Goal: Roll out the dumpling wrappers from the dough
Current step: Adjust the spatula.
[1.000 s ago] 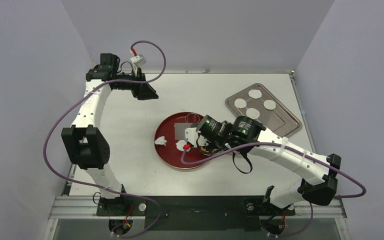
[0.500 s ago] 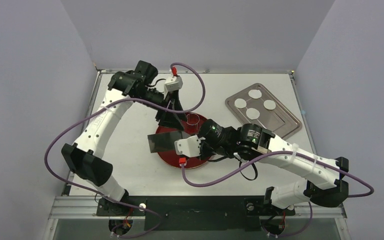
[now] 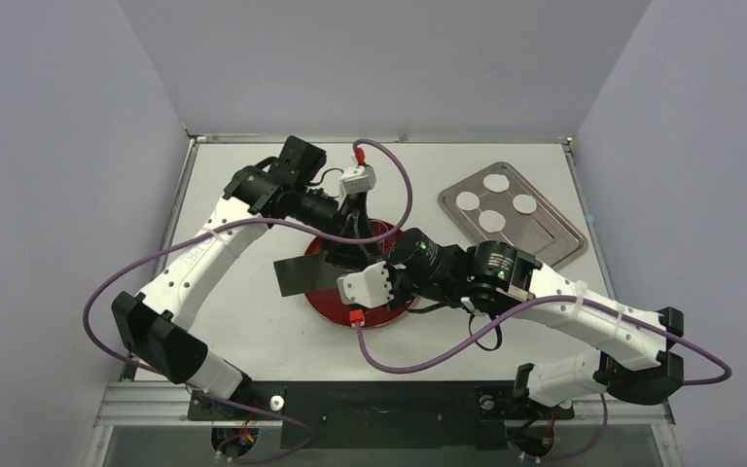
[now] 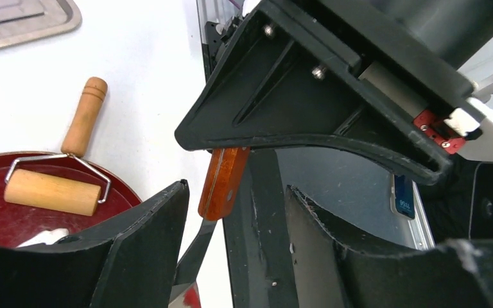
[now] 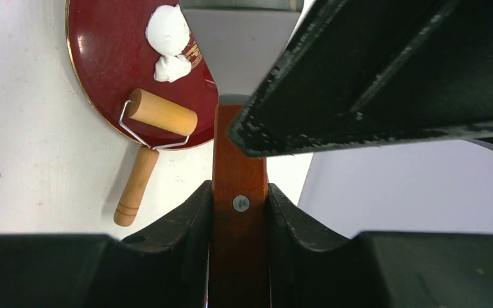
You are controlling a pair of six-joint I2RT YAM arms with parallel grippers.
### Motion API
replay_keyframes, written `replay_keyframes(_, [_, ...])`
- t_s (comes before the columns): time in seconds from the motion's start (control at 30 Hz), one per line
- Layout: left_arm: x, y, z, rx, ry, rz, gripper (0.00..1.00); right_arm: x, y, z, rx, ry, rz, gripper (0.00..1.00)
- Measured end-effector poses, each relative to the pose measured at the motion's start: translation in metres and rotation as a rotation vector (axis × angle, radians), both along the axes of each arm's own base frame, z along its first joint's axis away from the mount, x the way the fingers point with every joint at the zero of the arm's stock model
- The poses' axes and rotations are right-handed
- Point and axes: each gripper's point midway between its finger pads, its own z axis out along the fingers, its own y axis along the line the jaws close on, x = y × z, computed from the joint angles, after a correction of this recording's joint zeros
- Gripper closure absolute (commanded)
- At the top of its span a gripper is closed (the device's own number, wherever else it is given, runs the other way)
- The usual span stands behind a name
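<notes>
Partly done: the left tool (image 4: 236, 192) hangs open over the red plate (image 5: 103, 51), gripping nothing. One lump of dough (image 5: 167, 32) sits unrolled on that plate at the table (image 3: 428, 165) centre, and one rolling pin (image 5: 162, 112) lies across its rim. The right tool (image 5: 239, 189) clamps the one scraper (image 5: 237, 147) by its wooden handle. Four dumpling wrappers (image 3: 496, 182) lie on the single tray (image 3: 554, 243) at 2 o'clock.
</notes>
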Motion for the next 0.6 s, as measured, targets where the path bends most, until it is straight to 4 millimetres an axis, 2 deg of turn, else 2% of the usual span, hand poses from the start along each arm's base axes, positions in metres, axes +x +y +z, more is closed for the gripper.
replay_keyframes(0.17, [-0.004, 0.001, -0.012, 0.029, 0.042, 0.008, 0.45, 0.001, 0.000, 0.001, -0.008, -0.010, 0.013, 1.00])
replay_keyframes(0.5, [-0.009, -0.005, -0.017, 0.048, 0.021, -0.009, 0.46, 0.003, 0.004, 0.004, -0.001, -0.029, 0.028, 1.00])
replay_keyframes(0.57, [-0.010, -0.006, -0.018, 0.047, 0.013, -0.018, 0.56, 0.004, 0.004, 0.005, 0.001, -0.033, 0.028, 1.00])
replay_keyframes(0.6, [-0.011, -0.007, -0.019, 0.047, 0.010, -0.023, 0.68, 0.004, 0.005, 0.005, 0.003, -0.033, 0.028, 1.00])
